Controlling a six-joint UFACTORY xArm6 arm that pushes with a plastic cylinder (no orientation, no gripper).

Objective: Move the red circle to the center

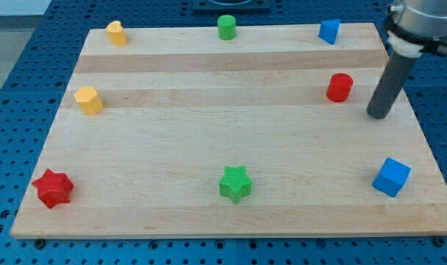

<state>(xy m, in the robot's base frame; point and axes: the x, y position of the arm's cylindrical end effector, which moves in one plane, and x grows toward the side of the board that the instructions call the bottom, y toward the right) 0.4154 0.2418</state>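
The red circle (339,87), a short red cylinder, stands on the wooden board (208,140) near the view's right, in the upper half. My tip (379,115) rests on the board just to the right of the red circle and slightly lower, with a small gap between them. The dark rod rises from it toward the view's top right corner.
A blue cube (391,177) sits at the lower right. A blue block (328,31), a green cylinder (226,27) and a yellow block (116,33) line the top edge. A yellow block (88,100) sits at left, a red star (53,188) at lower left, a green star (236,183) at bottom centre.
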